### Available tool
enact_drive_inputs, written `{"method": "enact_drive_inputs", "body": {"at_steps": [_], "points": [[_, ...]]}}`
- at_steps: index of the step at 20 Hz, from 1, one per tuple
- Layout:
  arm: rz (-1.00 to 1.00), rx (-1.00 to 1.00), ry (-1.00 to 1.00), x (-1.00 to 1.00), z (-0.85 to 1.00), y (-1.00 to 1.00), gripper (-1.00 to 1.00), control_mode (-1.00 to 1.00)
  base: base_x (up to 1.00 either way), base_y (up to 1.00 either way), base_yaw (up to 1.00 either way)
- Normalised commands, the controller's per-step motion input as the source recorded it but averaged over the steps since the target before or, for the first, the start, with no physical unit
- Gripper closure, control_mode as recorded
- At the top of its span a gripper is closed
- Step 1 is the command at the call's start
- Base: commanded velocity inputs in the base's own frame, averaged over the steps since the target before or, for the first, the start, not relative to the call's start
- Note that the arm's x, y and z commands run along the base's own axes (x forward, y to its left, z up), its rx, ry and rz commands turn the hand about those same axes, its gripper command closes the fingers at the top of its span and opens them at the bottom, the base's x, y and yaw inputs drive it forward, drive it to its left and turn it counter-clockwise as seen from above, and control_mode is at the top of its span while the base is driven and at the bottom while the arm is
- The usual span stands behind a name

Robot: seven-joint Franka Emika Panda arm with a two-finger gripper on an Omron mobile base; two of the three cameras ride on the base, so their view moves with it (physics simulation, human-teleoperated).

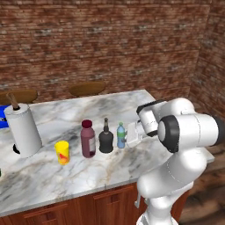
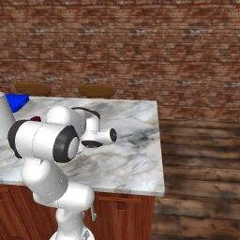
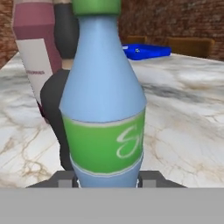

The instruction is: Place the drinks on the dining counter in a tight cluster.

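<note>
Holding my hand (image 1: pixel 128 137) level at the upright blue bottle (image 1: pixel 121 136), dead ahead between my fingers; I cannot tell if they grip it.

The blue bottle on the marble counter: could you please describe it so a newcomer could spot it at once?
Find the long marble counter before the brick wall, then its row of three bottles. The blue bottle ends that row on the arm's side, beside the squat black bottle. It is the smallest, with a green cap and green label.
</note>
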Motion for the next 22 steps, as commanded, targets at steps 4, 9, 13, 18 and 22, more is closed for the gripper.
{"method": "enact_drive_inputs", "body": {"at_steps": [4, 9, 13, 18, 22], "points": [[0.00, 0.00, 0.00, 0.00, -0.47, 0.00, 1.00, -1.00, 0.00, 0.00, 0.00], [0.00, 0.00, 0.00, 0.00, -0.02, 0.00, 1.00, -1.00, 0.00, 0.00, 0.00], [0.00, 0.01, 0.00, 0.00, -0.01, 0.00, 1.00, -1.00, 0.00, 0.00, 0.00], [0.00, 0.00, 0.00, 0.00, 0.00, 0.00, 1.00, -1.00, 0.00, 0.00, 0.00], [0.00, 0.00, 0.00, 0.00, 0.00, 0.00, -1.00, -1.00, 0.00, 0.00, 0.00]]}}
